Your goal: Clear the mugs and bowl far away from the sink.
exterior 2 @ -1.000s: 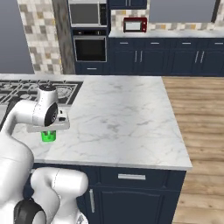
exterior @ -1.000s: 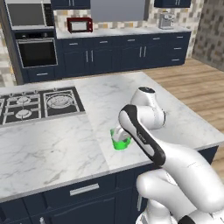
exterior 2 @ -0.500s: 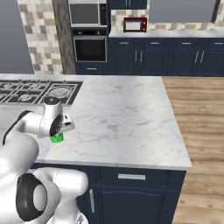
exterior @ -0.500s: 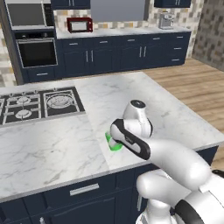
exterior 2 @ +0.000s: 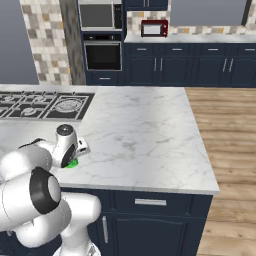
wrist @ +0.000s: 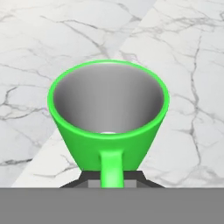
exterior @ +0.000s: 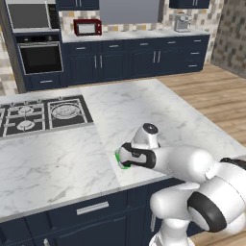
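Fingertips of the gripper [wrist: 111,186] sit pressed almost together at 6 o'clock of the hand view, pinching the handle of the green mug [wrist: 108,124]; how the pads meet it is hidden under the mug's body, so the exact contact is hard to tell. The mug is a smooth, glossy flared cylinder, bright green outside and grey within, upright on the marble island counter [exterior: 144,110]. From the left base camera only a green sliver [exterior: 120,161] shows at 9 o'clock of the white wrist, near the counter's front edge. White stone with thin grey veins surrounds it, bare on every side. A black gas cooktop [exterior: 41,114] with round burners lies at 11 o'clock, well apart. Navy cabinets [exterior 2: 195,65], a wall oven [exterior 2: 102,54] and a red microwave [exterior 2: 154,28] line the far wall.
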